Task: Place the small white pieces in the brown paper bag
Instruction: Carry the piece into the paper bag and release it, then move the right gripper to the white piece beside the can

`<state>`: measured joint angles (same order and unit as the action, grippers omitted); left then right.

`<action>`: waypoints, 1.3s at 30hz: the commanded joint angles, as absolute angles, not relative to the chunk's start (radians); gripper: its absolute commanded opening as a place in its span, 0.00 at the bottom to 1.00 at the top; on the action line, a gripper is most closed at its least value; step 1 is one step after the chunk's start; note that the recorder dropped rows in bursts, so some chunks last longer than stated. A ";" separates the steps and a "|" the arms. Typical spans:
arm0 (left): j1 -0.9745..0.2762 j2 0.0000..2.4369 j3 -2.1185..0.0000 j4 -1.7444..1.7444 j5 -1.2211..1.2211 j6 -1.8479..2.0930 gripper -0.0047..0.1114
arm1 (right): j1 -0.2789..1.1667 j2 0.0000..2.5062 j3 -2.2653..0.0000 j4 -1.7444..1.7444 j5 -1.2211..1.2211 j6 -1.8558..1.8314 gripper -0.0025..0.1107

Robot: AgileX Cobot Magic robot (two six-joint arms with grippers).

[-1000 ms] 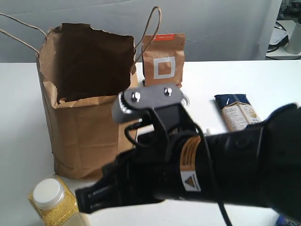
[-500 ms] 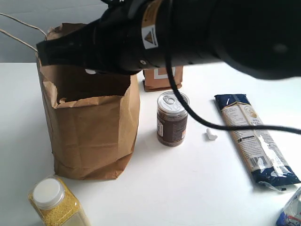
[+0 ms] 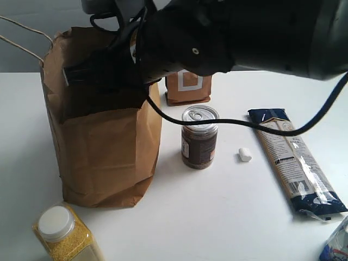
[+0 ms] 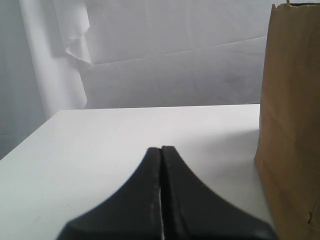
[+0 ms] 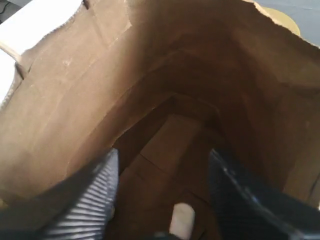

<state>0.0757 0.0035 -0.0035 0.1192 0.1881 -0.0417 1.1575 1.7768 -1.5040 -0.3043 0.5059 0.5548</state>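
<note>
The brown paper bag (image 3: 103, 147) stands at the left of the table, tall and crumpled. My right gripper (image 3: 81, 73) reaches across into its open mouth. In the right wrist view it (image 5: 162, 165) is open over the bag's dark inside (image 5: 175, 125). One small white piece (image 5: 182, 220) shows below, between the spread fingers and deep in the bag. Another small white piece (image 3: 245, 155) lies on the table right of the can. My left gripper (image 4: 161, 150) is shut on nothing, well above the table beside the bag's outer wall (image 4: 292, 115). It does not appear in the exterior view.
A brown can with a pull-tab lid (image 3: 199, 137) stands just right of the bag. Behind it is a small brown pouch with a white square label (image 3: 187, 87). A long blue pasta packet (image 3: 293, 157) lies at the right. A jar of yellow grains (image 3: 65, 234) sits at the front left.
My right arm has swung from the foreground up and over to the bag, and its gripper now sits in the bag's mouth with its jaws apart. The left gripper has not moved.
</note>
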 commanded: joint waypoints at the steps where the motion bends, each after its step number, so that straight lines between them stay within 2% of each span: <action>1: 0.068 0.000 0.000 0.123 0.183 -0.046 0.04 | 1.153 1.768 -1.514 -0.306 0.513 0.545 0.57; 5: 0.068 0.000 0.000 0.123 0.183 -0.046 0.04 | 1.170 1.726 -1.514 -0.308 0.535 0.545 0.48; 14: 0.068 0.000 0.000 0.123 0.183 -0.046 0.04 | 1.308 1.588 -1.514 -0.324 0.750 0.545 0.07; 16: 0.068 0.000 0.000 0.123 0.183 -0.046 0.04 | 1.348 1.566 -1.512 -0.326 0.811 0.545 0.02; 20: 0.068 0.000 0.000 0.123 0.183 -0.046 0.04 | 1.408 1.531 -1.446 -0.330 0.868 0.558 0.02; 26: 0.068 0.000 0.000 0.123 0.183 -0.046 0.04 | 1.384 1.494 -1.211 -0.298 0.811 0.615 0.02; 32: 0.068 0.000 0.000 0.123 0.183 -0.046 0.04 | 1.263 1.470 -0.996 -0.252 0.716 0.634 0.02; 39: 0.068 0.000 0.000 0.123 0.183 -0.046 0.04 | 1.031 1.473 -0.911 -0.282 0.713 0.590 0.02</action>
<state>0.0757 0.0035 -0.0035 0.1192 0.1881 -0.0417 1.1108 1.4805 -0.9325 -0.2589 0.7259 0.6146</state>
